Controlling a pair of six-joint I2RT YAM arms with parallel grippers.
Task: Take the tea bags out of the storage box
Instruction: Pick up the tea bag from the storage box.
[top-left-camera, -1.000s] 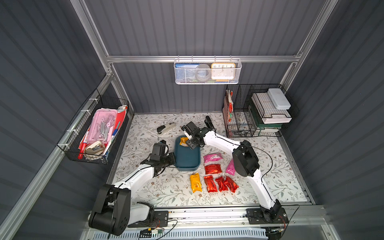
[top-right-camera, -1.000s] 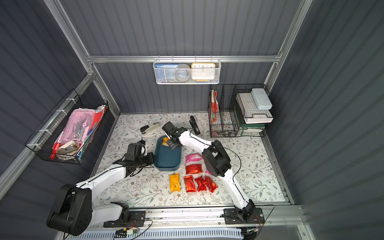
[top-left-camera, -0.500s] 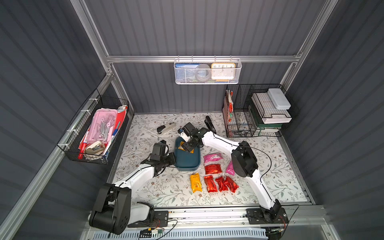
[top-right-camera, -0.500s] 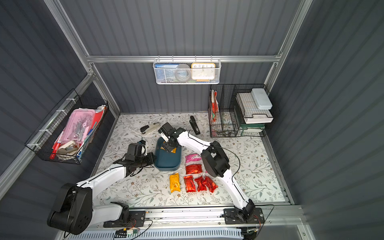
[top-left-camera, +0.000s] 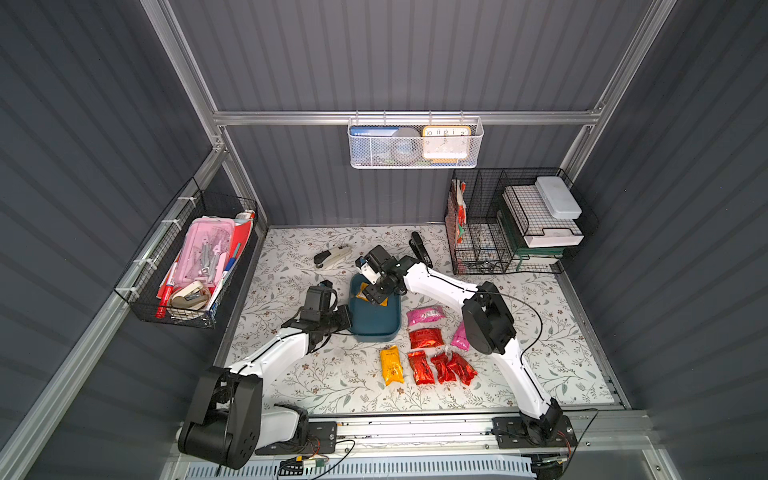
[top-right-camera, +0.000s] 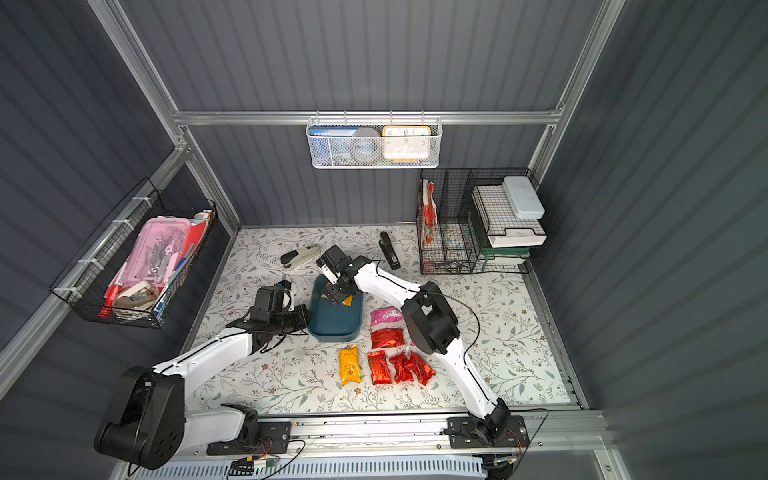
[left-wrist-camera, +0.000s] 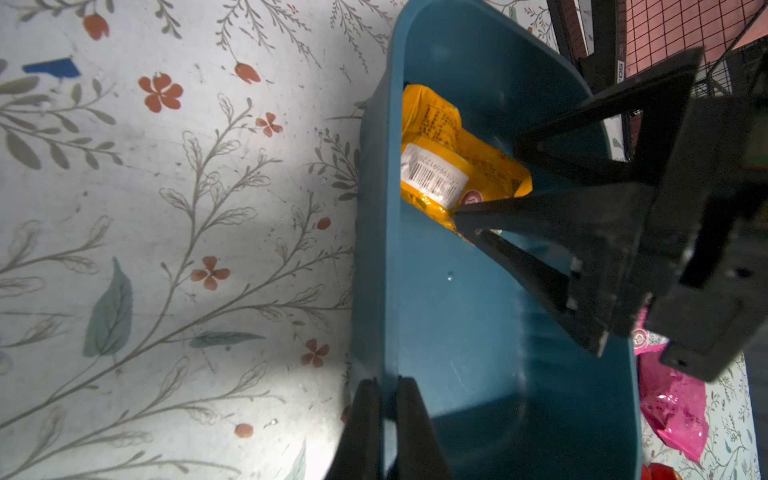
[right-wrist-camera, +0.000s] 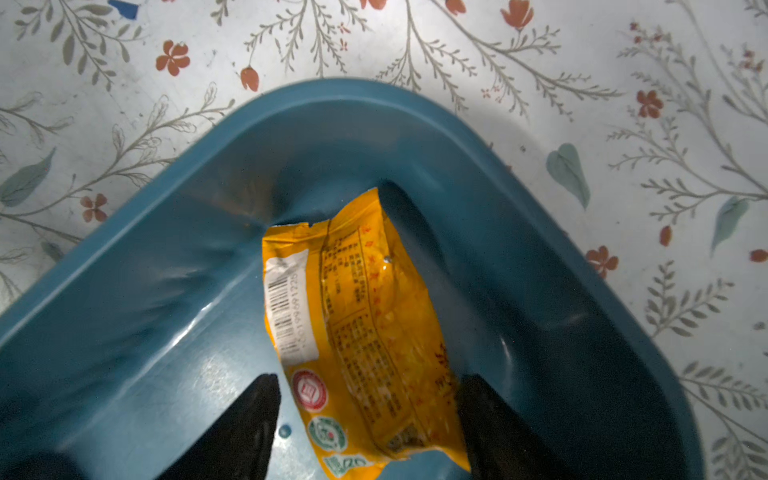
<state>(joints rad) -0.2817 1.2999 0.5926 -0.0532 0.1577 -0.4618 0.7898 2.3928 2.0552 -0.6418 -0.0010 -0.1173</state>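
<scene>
Straddling the last orange-yellow tea bag (right-wrist-camera: 357, 316) inside the teal storage box (right-wrist-camera: 166, 249), the right gripper (right-wrist-camera: 368, 382) stands wide, one finger on either side and not yet gripping. The left gripper (left-wrist-camera: 387, 386) is pinched shut on the box's side wall, steadying it. The other sachets (top-left-camera: 423, 337) lie on the floral tabletop beside the box. Next, I judge: close on the foil, then lift clear of the rim.

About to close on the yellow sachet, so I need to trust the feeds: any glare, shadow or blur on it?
Right wrist: yellow sachet sharp, barcode legible, one tiny glare spot; storage box floor mildly shiny; right gripper is a black silhouette. Left wrist: sachet crisp and well lit. In both top views: only a yellow sliver beside the gripper, print unreadable.
</scene>
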